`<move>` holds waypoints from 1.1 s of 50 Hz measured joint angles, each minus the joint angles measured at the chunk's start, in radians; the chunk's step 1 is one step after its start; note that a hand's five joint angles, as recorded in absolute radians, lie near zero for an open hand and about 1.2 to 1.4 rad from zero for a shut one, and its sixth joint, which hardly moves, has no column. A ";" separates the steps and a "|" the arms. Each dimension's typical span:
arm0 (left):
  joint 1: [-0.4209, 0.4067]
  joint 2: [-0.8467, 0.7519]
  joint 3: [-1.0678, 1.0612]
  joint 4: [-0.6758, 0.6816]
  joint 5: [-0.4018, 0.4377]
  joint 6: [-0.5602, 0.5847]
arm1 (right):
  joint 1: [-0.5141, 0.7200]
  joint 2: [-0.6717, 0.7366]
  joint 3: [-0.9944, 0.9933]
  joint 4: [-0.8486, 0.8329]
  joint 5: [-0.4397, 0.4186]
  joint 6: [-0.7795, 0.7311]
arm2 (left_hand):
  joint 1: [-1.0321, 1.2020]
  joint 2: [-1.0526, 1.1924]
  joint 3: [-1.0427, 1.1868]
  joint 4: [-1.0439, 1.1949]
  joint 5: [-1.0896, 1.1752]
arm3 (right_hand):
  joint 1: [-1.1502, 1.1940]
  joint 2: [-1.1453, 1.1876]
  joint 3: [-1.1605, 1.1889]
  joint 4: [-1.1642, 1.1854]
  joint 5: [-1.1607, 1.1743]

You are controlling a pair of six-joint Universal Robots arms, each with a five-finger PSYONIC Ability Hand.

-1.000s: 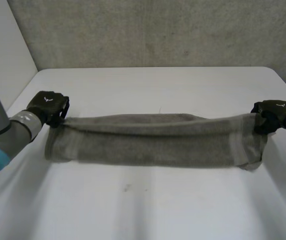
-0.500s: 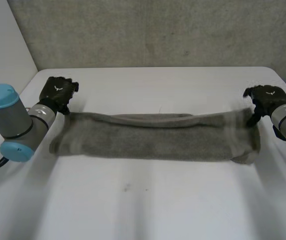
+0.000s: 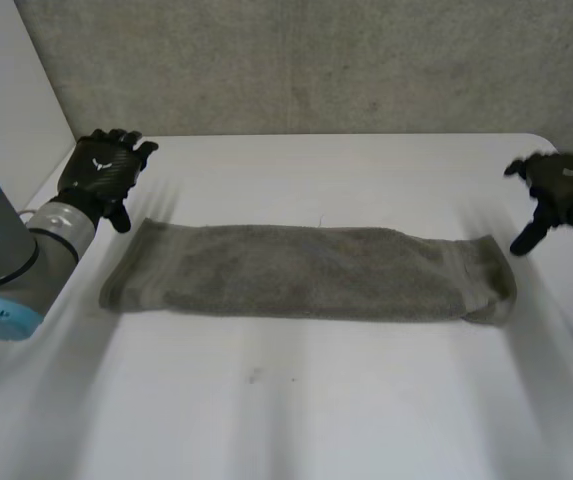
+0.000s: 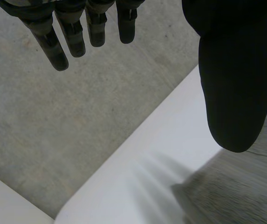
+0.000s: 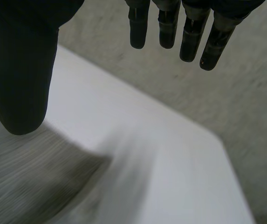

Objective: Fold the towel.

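Towel [image 3: 306,272], laid in a long strip, is judged soft and limp; best pinched at end corners. Left hand [image 3: 101,172] and right hand [image 3: 564,185] are held clear, fingers straight, empty.

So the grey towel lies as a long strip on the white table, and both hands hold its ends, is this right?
Not quite. The towel lies as a long strip on the table, but the hands do not hold it: the left hand and the right hand are open, fingers straight, apart from its ends. The head view shows this.
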 measured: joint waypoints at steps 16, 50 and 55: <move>-0.011 0.100 -0.180 -0.002 -0.007 -0.081 | -0.052 0.020 0.263 -0.087 -0.072 0.048 | 0.000 0.000 0.000 0.000 0.000 | 0.184 0.232 0.259 0.244 0.220; -0.035 0.092 -0.212 0.001 -0.007 -0.088 | -0.155 0.117 0.209 -0.145 -0.081 0.022 | 0.000 -0.002 0.000 -0.002 0.000 | 0.733 0.925 0.965 0.957 0.875; -0.035 0.094 -0.213 0.001 -0.006 -0.088 | -0.201 0.090 0.212 -0.143 -0.083 -0.020 | 0.000 -0.002 0.000 -0.002 0.000 | 0.733 0.925 0.965 0.957 0.876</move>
